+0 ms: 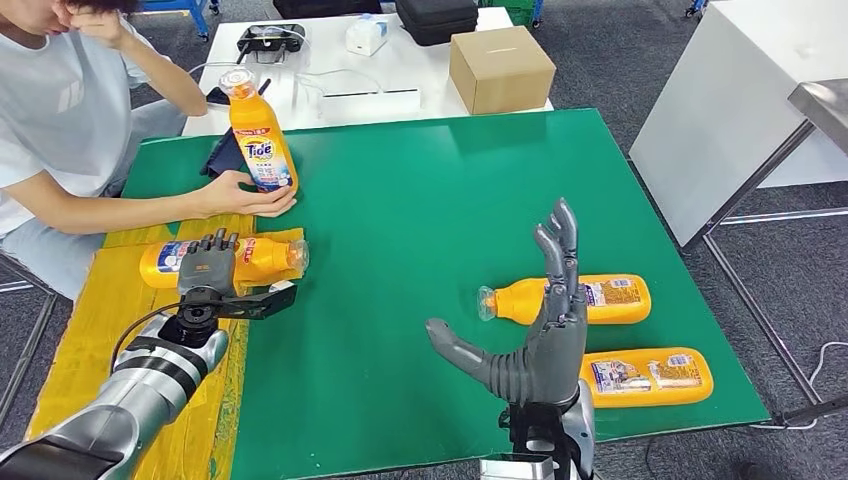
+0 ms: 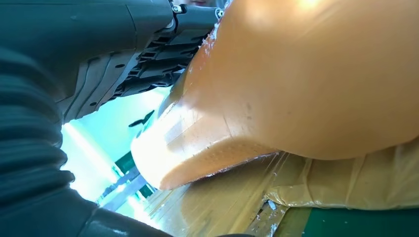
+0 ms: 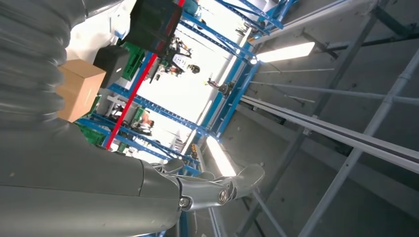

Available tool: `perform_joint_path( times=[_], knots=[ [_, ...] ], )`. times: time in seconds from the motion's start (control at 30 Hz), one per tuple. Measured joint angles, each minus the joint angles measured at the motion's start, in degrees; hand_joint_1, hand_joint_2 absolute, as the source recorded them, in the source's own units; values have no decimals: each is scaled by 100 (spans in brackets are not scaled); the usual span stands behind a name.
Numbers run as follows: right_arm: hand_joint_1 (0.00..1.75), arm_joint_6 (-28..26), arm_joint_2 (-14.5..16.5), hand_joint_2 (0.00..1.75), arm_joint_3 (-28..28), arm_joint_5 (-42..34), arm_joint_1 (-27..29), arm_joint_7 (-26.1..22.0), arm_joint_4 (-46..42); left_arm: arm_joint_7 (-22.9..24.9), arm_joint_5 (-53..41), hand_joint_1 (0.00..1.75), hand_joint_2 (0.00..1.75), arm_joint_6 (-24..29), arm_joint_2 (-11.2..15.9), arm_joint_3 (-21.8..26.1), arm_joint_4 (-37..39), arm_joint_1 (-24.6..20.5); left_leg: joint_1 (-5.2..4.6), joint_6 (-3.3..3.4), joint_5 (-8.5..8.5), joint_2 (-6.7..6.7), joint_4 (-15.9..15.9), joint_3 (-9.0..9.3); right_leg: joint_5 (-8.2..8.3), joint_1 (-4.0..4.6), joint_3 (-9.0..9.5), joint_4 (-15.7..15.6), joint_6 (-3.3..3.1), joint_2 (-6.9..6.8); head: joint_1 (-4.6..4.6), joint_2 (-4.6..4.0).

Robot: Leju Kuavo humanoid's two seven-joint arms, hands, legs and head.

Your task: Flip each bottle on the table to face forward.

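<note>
— Left hand [image 1: 207, 262]?
— Resting over an orange detergent bottle [image 1: 255, 258] lying on its side on the yellow plastic sheet [image 1: 110, 330] at the near left of the green surface [image 1: 400, 200]. Fingers draped across the bottle's middle, not gripping it. In the left wrist view, pressed close against the orange bottle body [image 2: 306, 74], cap pointing away from the person.
— Right hand [image 1: 540, 335]?
— Raised above the near edge of the surface, fingers [image 1: 560, 240] spread and pointing up, thumb out to the side, holding nothing.
— Other bottles?
— Two more lying flat near the right hand: middle bottle [image 1: 590, 299] with cap toward the left, near bottle [image 1: 650, 374] just to the right of the hand. One Tide bottle [image 1: 260, 135] standing upright at the far left, steadied by a person's hand [image 1: 245, 195].
— Beyond the surface?
— Cardboard box [image 1: 500, 68] on a white table [image 1: 320, 80].
</note>
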Motion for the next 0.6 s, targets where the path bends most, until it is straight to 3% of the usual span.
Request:
perform_joint_path(
  times=[0.17,0.5,0.6],
  knots=[
    [0,12,-3,175,0,-17,-33,30,57,-468,348,0,175,47,-20,150,77,-41,0,0,0,-2,0,10,0,0,11,0,0,0,-1,0],
    [0,13,-9,175,-1,-8,-66,34,139,-534,491,0,175,394,-119,323,95,-36,-1,-1,1,-5,0,10,0,0,13,0,0,-1,0,0],
    [0,12,-9,175,-2,44,-66,47,144,-666,684,0,175,820,-143,388,73,15,-1,-1,1,-5,0,10,0,0,12,0,0,-1,0,0]
  ],
)
